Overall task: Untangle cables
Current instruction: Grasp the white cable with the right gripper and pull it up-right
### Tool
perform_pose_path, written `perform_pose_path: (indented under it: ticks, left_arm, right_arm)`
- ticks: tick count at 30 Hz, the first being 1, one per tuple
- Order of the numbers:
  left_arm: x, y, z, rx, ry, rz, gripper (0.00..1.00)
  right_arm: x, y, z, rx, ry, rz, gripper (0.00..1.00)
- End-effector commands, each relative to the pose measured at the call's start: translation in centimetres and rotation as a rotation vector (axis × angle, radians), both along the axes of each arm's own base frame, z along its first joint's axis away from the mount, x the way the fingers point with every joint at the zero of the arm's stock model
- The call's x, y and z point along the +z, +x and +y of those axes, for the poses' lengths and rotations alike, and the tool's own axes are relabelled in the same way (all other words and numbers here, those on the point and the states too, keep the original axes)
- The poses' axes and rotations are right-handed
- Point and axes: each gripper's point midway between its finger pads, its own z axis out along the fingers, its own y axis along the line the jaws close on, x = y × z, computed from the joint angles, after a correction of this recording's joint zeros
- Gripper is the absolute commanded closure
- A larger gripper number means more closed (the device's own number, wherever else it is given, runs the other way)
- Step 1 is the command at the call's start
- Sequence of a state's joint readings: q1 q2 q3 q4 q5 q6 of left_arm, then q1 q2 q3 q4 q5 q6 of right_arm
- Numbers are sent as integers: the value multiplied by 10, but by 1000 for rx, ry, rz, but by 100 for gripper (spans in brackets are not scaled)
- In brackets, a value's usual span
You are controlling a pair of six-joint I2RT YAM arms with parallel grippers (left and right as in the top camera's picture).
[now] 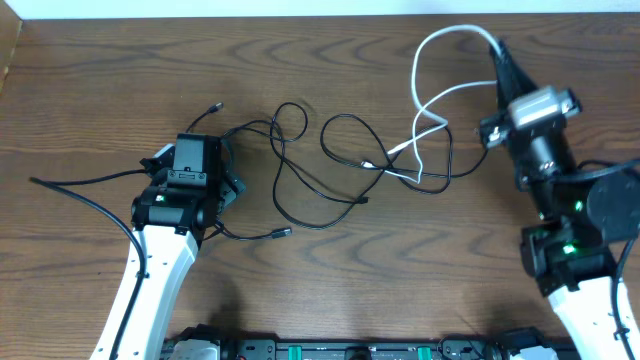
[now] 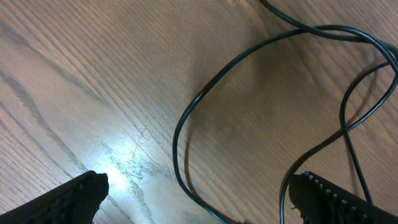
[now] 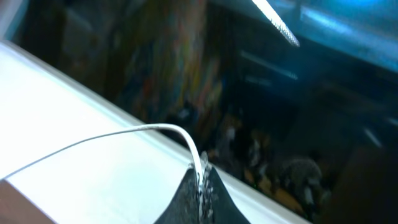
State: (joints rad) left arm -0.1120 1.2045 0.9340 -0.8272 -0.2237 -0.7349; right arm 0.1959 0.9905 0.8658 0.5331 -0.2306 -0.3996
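Observation:
A tangle of thin black cables (image 1: 300, 165) lies across the middle of the wooden table (image 1: 100, 90), with small plugs at loose ends (image 1: 283, 233). A white cable (image 1: 432, 45) loops through the tangle's right side and rises to my right gripper (image 1: 497, 48), which is shut on it near the table's far edge. In the right wrist view the white cable (image 3: 112, 138) enters the closed fingertips of the right gripper (image 3: 202, 177). My left gripper (image 1: 195, 170) hovers low over the tangle's left end. It stands open in the left wrist view (image 2: 196, 199), with a black cable loop (image 2: 186, 118) lying between its fingers, untouched.
A thicker black arm wire (image 1: 75, 183) trails left from the left arm. A white strip (image 1: 250, 8) runs along the table's far edge. A dark equipment rail (image 1: 340, 350) lines the front edge between the arm bases.

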Motion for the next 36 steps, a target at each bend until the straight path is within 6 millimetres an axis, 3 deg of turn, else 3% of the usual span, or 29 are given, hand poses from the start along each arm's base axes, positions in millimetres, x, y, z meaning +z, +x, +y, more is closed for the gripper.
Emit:
perform_pose_path:
  ticks: [1, 7, 12, 18, 21, 25, 29, 36]
  left_arm:
    - [6, 4, 5, 6, 25, -13, 2]
    - [6, 4, 5, 5, 25, -13, 2]
    - [6, 4, 5, 5, 25, -13, 2]
    - [6, 4, 5, 5, 25, -13, 2]
    - [6, 4, 5, 5, 25, -13, 2]
    - [6, 4, 5, 5, 25, -13, 2]
    - [6, 4, 5, 6, 25, -13, 2]
    - [6, 4, 5, 5, 25, -13, 2]
  right_arm:
    - [19, 12, -14, -49, -3, 33, 99]
    - [1, 46, -34, -138, -42, 363, 99]
    - [-26, 50, -37, -157, -72, 596, 99]
    - [-81, 31, -39, -160, 28, 895, 99]
    - [-114, 12, -41, -178, 67, 1073, 99]
    - [-141, -16, -44, -199, 65, 1229, 99]
    - [-147, -46, -48, -217, 100, 1309, 99]
    - [-113, -68, -54, -219, 136, 1183, 99]
